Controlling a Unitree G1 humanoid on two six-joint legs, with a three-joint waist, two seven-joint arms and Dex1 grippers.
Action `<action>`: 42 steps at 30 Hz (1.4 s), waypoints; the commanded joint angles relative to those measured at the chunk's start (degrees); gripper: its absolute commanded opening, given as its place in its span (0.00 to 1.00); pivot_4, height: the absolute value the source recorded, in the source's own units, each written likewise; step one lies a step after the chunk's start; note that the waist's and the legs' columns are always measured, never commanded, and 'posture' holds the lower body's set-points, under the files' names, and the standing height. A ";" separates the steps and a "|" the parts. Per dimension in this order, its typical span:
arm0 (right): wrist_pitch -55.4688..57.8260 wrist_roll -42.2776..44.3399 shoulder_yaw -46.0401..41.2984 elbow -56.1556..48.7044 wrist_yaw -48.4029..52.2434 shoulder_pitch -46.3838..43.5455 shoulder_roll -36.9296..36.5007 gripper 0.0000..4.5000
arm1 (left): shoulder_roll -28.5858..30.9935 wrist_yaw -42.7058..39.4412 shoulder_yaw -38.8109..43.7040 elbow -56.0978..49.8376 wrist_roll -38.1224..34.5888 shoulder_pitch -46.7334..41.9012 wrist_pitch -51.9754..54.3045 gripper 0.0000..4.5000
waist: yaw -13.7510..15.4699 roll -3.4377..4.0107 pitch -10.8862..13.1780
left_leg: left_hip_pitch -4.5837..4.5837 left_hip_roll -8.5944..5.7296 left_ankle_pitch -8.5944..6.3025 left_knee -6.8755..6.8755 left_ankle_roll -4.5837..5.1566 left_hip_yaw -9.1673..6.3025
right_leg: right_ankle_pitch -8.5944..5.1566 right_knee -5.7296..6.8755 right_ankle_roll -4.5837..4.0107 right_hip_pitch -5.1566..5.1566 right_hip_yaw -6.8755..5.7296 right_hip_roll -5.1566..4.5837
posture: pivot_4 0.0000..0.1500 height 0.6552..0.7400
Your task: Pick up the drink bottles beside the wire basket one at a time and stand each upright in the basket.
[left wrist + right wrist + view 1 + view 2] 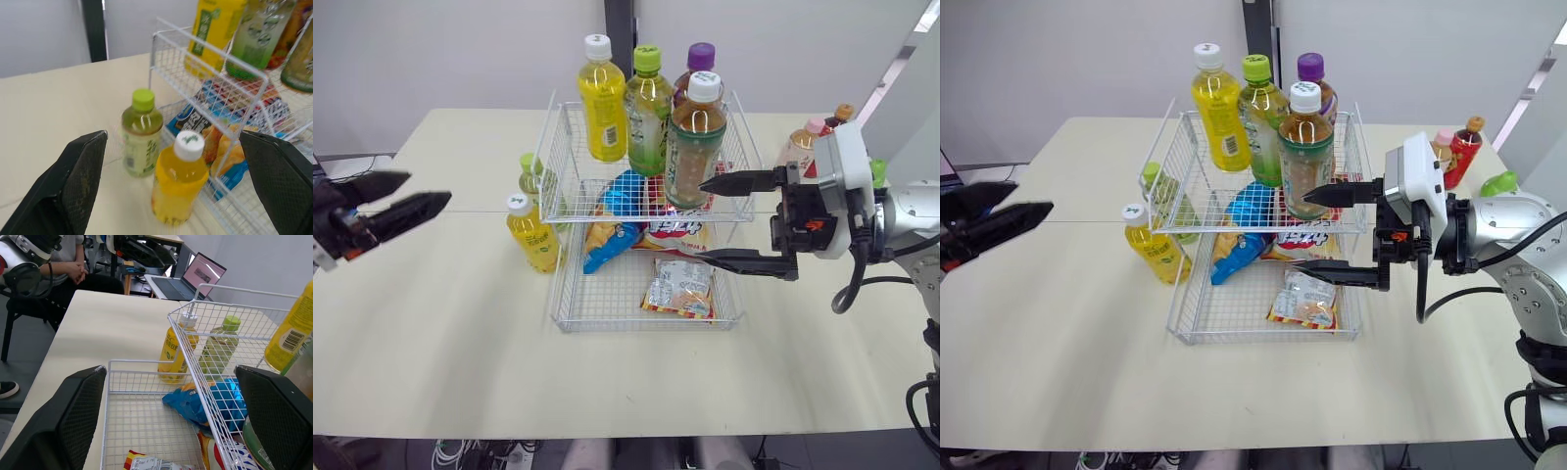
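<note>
Four bottles stand upright on the top tier of the basket (636, 326). The small yellow bottle (534, 235) and small green bottle (530, 181) stand on the tabletop (440, 343), just beside the basket's left wall. Spare bottles (1464, 147) stand to its right.

Right gripper (705, 220): jaws spread, one finger at the tea bottle (695, 137); cannot tell if it touches.
- Risk: that finger nudges the bottle over, or the lower finger catches the wire.

Left gripper (426, 188): jaws spread, holding nothing, well apart from the pair.
- Risk: the two bottles stand so close that closing on the yellow one could topple the green one or hit the mesh.

The left wrist view shows the yellow bottle nearer and the green one behind it, unobstructed. In the eye views the mesh partly hides the green one. The right wrist view adds a seated person (73, 269) and a laptop (203, 274) past the tabletop.
</note>
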 commanded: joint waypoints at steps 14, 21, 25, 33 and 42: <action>-1.73 -2.72 1.12 -0.18 -0.66 -0.25 4.52 1.00 | -18.34 23.10 -8.50 -14.99 0.13 5.01 -10.11 0.99 | -0.02 -0.01 -0.04 | 0.04 -0.02 0.00 0.01 0.00 0.05 | 0.08 0.05 -0.04 0.03 0.03 -0.01 | 1.00 1.00; -1.24 -3.00 1.45 0.23 -0.83 -1.20 5.15 1.00 | -19.72 32.36 -17.16 -13.80 4.89 -1.17 -12.82 0.99 | -0.04 -0.02 -0.04 | 0.05 -0.03 0.00 0.01 0.00 0.07 | 0.09 0.06 -0.03 0.04 0.02 0.19 | 1.00 1.00; -1.20 -3.00 1.48 0.04 -0.99 -1.26 5.32 1.00 | -20.98 35.54 -21.49 -13.72 5.96 -3.74 -12.99 0.99 | -0.06 -0.02 -0.04 | 0.05 -0.05 0.00 0.01 0.00 0.07 | 0.10 0.06 -0.01 0.05 0.02 0.19 | 1.00 1.00; -0.52 -2.81 1.33 -0.51 -1.35 -1.28 5.67 1.00 | -21.89 39.11 -26.19 -10.56 7.86 -7.31 -12.42 0.99 | -0.17 -0.02 -0.04 | 0.05 -0.03 0.00 0.01 0.00 0.06 | 0.10 0.07 0.00 0.05 0.01 0.23 | 1.00 1.00; 0.06 -2.58 1.16 -1.07 -1.93 -1.27 6.03 1.00 | -21.63 39.19 -28.93 -8.85 8.48 -8.55 -12.40 0.99 | -0.16 -0.02 -0.04 | 0.05 -0.04 0.00 0.00 0.00 0.04 | 0.10 0.06 0.00 0.05 0.00 0.23 | 1.00 1.00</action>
